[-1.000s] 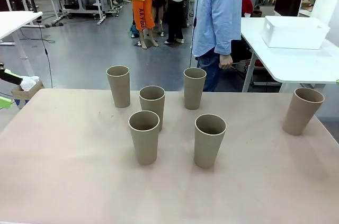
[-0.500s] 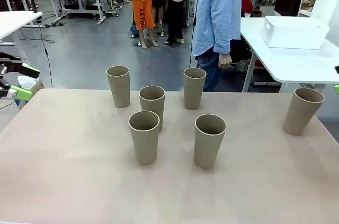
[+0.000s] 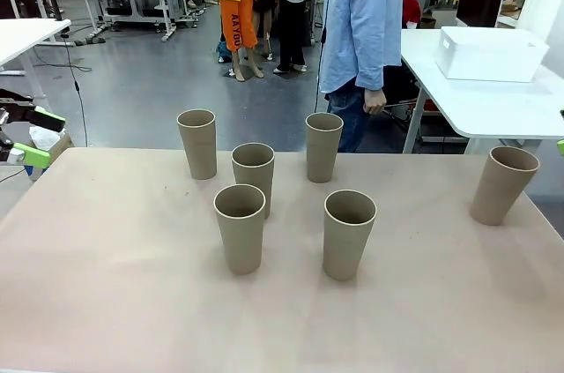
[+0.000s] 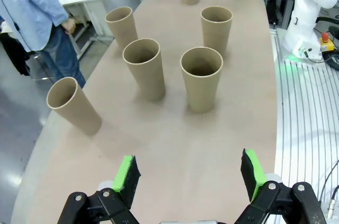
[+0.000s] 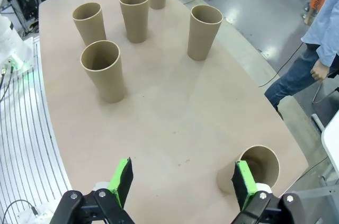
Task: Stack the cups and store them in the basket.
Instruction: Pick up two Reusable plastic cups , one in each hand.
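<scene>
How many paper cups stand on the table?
6, all upright: far left cup, far middle cup, centre cup, near left cup, near right cup, lone cup at far right. None seems hidden.

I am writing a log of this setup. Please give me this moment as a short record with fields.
cups: six, all upright on the tan table, none stacked; five grouped mid-table
lone cup: apart, near the right edge
basket: on a separate white table, far right
left gripper: open, empty, at the table's left end
right gripper: open, empty, close by the lone cup
person: standing at the far side
</scene>
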Controlling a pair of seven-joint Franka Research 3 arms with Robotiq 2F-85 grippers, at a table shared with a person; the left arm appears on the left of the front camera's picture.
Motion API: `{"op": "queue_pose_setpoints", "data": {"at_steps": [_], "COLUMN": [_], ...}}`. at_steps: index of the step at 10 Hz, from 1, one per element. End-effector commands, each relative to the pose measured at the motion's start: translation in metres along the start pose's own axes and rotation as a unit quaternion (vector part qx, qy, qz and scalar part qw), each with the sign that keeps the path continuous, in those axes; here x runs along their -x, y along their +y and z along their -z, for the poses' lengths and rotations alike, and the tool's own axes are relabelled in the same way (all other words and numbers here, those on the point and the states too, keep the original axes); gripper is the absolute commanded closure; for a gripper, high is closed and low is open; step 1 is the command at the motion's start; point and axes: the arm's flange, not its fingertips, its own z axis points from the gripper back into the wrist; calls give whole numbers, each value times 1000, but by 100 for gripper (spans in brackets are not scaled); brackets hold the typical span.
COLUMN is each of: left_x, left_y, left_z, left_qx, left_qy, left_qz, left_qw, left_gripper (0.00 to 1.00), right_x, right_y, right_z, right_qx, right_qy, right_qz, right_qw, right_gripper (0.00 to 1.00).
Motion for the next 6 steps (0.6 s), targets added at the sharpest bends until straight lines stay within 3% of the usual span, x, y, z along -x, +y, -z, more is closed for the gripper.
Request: {"op": "queue_pose_setpoints", "data": {"at_steps": [1,6], "left_x": [1,1], "left_y": [1,1], "left_z": [-2,-2], "left_qx": [1,1], "left_qy": [-15,-15], "left_qz": [9,9], "left_qw": [1000,1000], "left_gripper": [0,0], "right_x": [0,0], "right_y": [-1,-1], "right_z": [0,0], "right_qx": [-6,-6], "right_qy": [-10,-10], "right_qz": [-5,-5], "right_qw": [1000,1000], "right_gripper": [0,0]}}
